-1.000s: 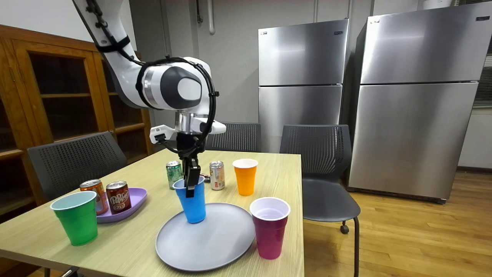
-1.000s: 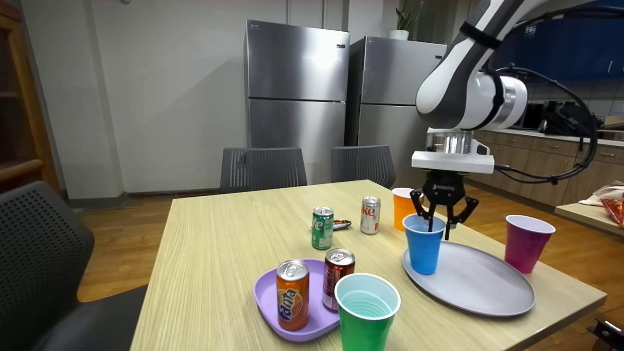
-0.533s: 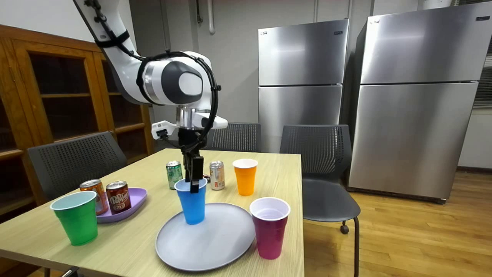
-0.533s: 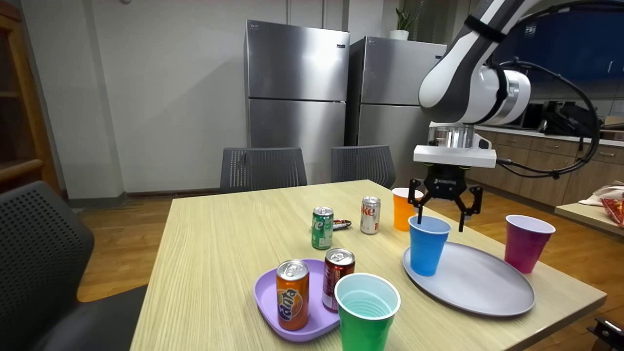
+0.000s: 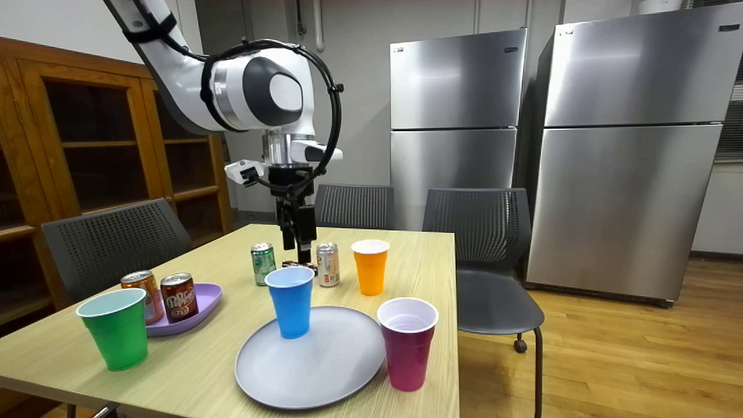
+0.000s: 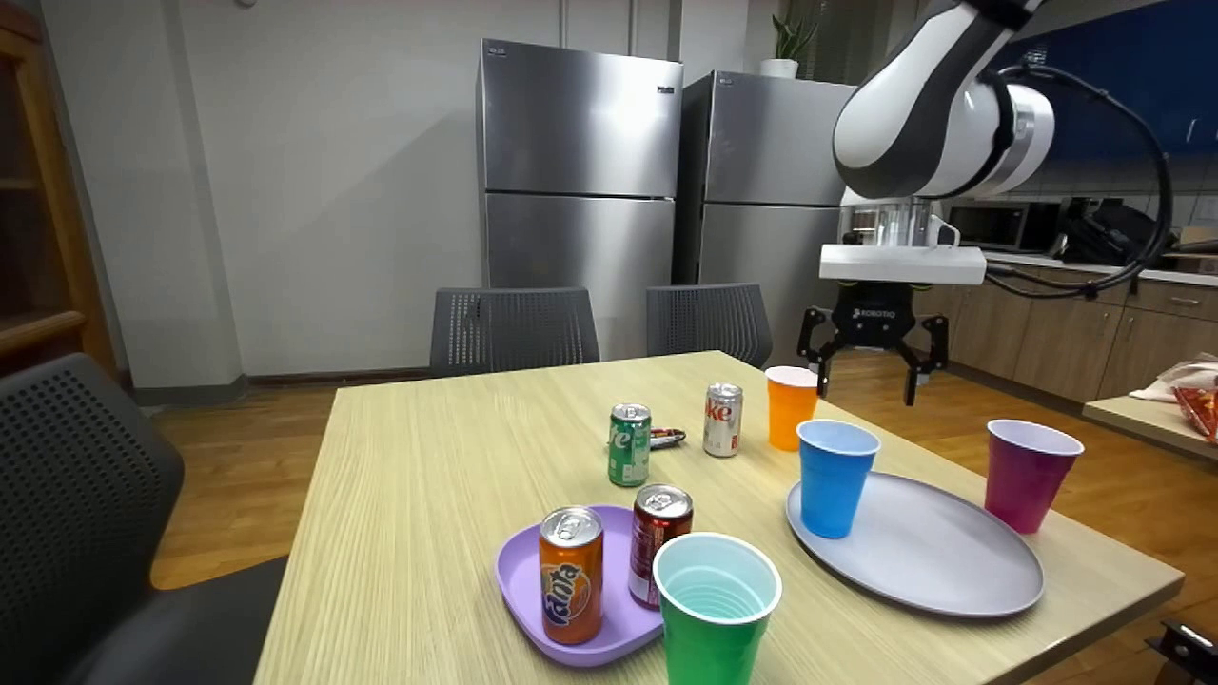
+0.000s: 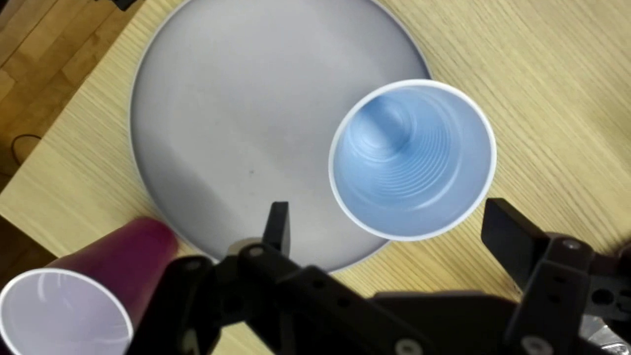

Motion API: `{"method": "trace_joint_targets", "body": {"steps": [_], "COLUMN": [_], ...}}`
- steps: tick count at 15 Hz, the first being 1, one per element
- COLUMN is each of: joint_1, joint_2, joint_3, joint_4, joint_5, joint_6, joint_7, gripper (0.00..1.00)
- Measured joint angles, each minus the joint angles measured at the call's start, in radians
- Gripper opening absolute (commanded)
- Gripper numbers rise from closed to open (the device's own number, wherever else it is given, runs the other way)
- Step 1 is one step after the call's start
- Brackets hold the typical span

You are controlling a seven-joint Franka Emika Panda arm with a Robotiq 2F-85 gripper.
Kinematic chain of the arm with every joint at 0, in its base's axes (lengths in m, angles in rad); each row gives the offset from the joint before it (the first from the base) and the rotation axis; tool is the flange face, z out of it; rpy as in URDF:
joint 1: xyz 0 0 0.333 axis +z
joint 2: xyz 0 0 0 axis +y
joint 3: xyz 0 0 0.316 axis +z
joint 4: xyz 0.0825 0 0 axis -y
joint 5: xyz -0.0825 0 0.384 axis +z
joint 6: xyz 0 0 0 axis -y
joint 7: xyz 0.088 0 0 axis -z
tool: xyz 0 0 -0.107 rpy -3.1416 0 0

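risen clear of the blue cup (image 6: pixel 834 485), the end effector (image 6: pixel 867 398) hangs released, jaws apart; the cup stands upright on the grey plate (image 6: pixel 942 557).

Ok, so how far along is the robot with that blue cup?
Looks done: the blue cup stands on the gray plate, near its edge. In hand: nothing; the pincer hangs open, apart from the cup. Left: perhaps only moving the arm away, though the maroon cup beside the plate stands off it, on the table.
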Motion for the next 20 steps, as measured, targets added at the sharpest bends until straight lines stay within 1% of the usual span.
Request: {"method": "trace_joint_targets", "body": {"steps": [14,20], "joint_1": [0.000,-0.013], "joint_2": [0.013,0.013], "joint_3": [-0.002,-0.047], "joint_4": [0.001,0.026], "joint_5": [-0.001,-0.048], "joint_6": [0.002,0.005], "joint_7": [0.003,0.046], "gripper": [1.00,1.00]}}
